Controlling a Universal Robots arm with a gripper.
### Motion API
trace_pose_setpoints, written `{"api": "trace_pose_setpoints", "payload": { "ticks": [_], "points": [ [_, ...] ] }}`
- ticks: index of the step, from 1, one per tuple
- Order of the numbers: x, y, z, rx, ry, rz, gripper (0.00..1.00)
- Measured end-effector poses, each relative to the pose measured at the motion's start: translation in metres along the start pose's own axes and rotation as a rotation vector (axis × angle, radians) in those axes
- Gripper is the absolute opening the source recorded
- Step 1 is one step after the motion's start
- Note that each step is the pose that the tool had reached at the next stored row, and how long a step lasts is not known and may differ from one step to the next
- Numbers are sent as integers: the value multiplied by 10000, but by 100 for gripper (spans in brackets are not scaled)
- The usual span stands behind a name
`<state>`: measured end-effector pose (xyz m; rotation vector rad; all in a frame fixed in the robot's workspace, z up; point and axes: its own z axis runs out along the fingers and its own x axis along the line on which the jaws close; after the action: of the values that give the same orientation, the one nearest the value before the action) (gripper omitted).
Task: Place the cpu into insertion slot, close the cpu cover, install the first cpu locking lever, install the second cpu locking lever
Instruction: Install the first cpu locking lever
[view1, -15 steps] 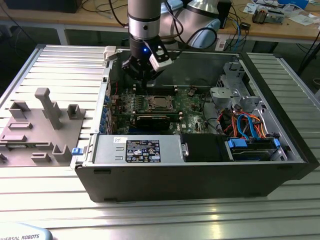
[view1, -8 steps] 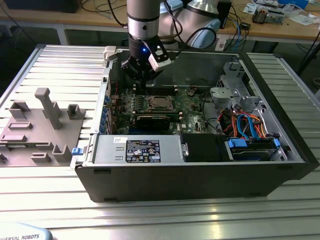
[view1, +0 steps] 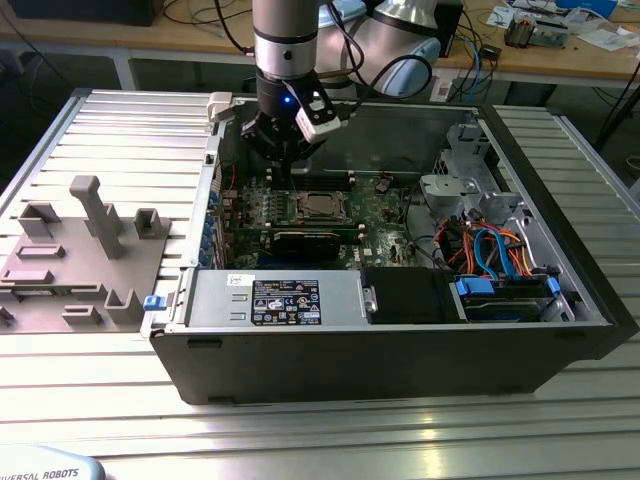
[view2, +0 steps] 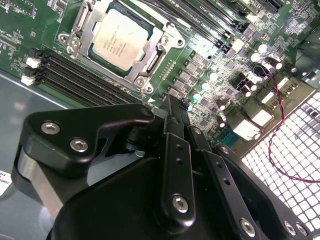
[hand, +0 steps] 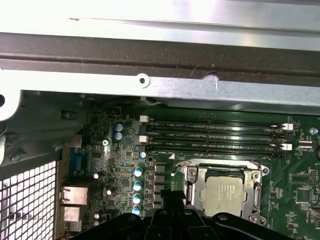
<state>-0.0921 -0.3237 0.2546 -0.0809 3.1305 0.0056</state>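
Hovering over the green board, the gripper had its fingers pressed together, holding nothing. The cpu lay seated in the insertion slot, cover closed around it, just beyond the fingertips, apart from them.

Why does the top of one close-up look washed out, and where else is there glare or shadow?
In the first wrist view, the case's metal edge is overexposed to near white. In the second wrist view, the cpu catches bright light, while the gripper is dark and close. In the exterior view, the case interior is shadowed and the grooved table reflects light.
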Motion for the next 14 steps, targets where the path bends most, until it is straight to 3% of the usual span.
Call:
{"api": "trace_pose_setpoints", "payload": {
  "ticks": [14],
  "points": [
    [51, 3, 5, -22, -1, -1, 11]
  ]
}}
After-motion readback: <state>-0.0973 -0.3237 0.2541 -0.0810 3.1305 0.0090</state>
